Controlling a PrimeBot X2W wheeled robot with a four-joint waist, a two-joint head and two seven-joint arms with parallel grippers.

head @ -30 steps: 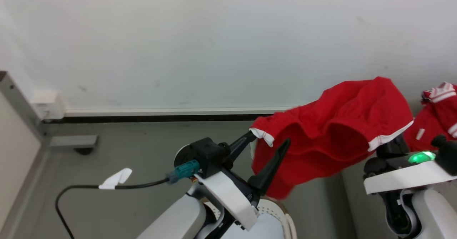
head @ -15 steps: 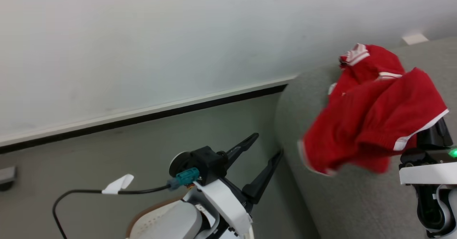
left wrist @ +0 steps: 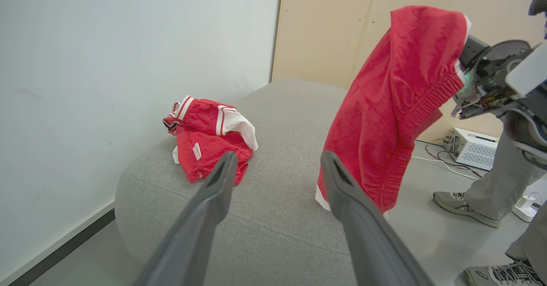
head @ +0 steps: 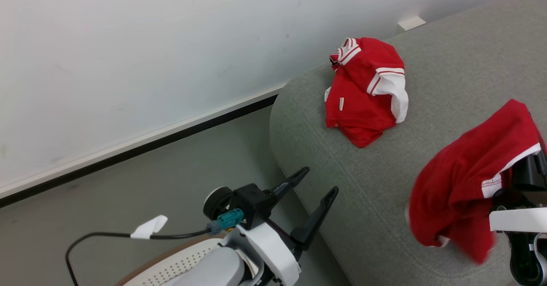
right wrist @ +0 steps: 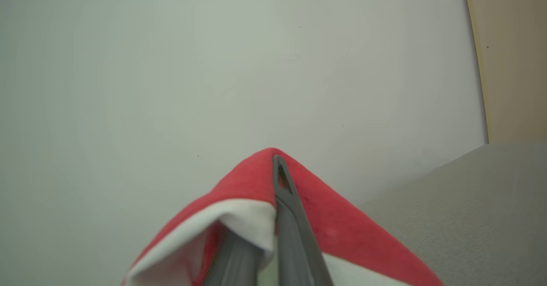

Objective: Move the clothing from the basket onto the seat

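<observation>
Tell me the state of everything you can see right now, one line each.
left gripper: open, empty.
right gripper: shut on shorts.
shorts: hanging over seat, not laid down.
jersey: crumpled, lying on seat.
basket: mostly behind the left arm, contents hidden.

Light grey seat (head: 363, 183), one crumpled red-and-white garment (head: 363, 93) near its edge.

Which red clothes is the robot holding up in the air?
The red garment with white edging, hanging from the right gripper. The striped-trim garment lies crumpled on the seat instead.
</observation>
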